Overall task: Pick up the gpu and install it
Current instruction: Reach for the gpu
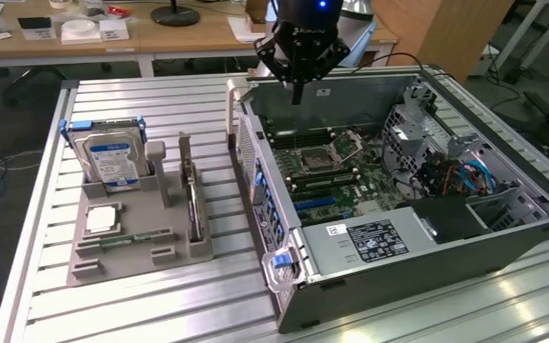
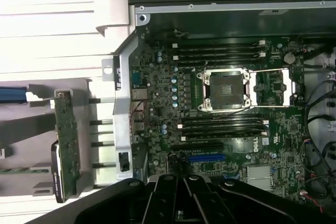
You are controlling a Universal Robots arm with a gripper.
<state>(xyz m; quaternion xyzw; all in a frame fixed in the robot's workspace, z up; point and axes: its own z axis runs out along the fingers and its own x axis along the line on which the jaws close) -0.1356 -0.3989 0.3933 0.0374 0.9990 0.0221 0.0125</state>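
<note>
The gpu [image 1: 192, 206] stands on edge in a slot of the grey holder tray [image 1: 141, 257], its metal bracket end pointing up and toward the back. In the wrist view the gpu [image 2: 66, 145] appears as a narrow green card seen edge-on beside the case wall. My gripper [image 1: 297, 91] hangs shut and empty above the inside of the open computer case [image 1: 503, 236], well away from the gpu and toward the exterior view's right of it. The gripper [image 2: 184, 195] looks down on the motherboard [image 2: 163, 103] with its blue card slot [image 2: 206, 157].
A hard drive [image 1: 112, 161] with a blue-white label stands upright at the holder's back. A processor [image 1: 100, 219] and a slim memory stick [image 1: 126, 239] lie in the holder. Inside the case are a power supply [image 1: 370, 239] and blue cables [image 1: 475, 175]. A desk [image 1: 112, 43] stands behind.
</note>
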